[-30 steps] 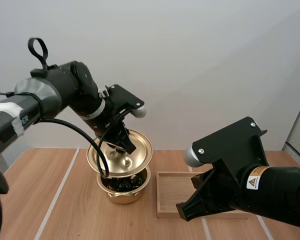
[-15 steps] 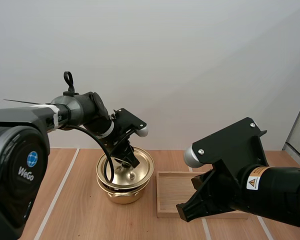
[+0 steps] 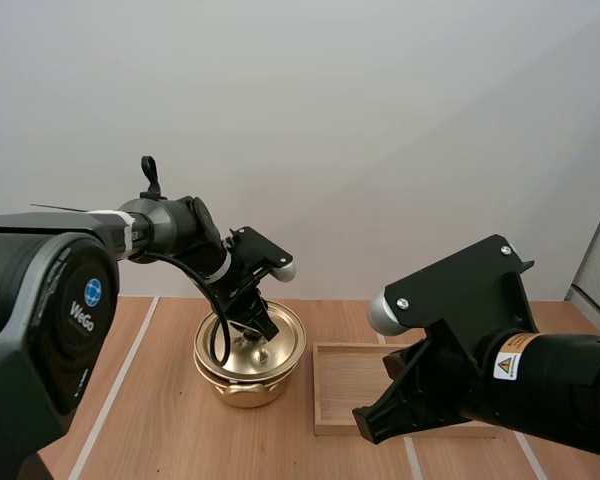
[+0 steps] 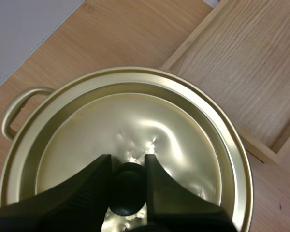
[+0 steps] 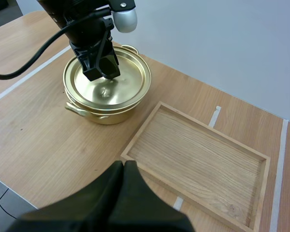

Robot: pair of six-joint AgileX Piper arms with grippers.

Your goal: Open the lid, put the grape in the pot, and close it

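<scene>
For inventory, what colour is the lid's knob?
A black round knob, best in left wrist view.

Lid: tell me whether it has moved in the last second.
Yes. The lid, pinched by the left gripper, came down from tilted above the pot to rest on its rim; the pot stayed put.

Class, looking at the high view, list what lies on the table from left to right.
White tape line → pot, lid on, left hand gripping its knob → wooden tray.
</scene>
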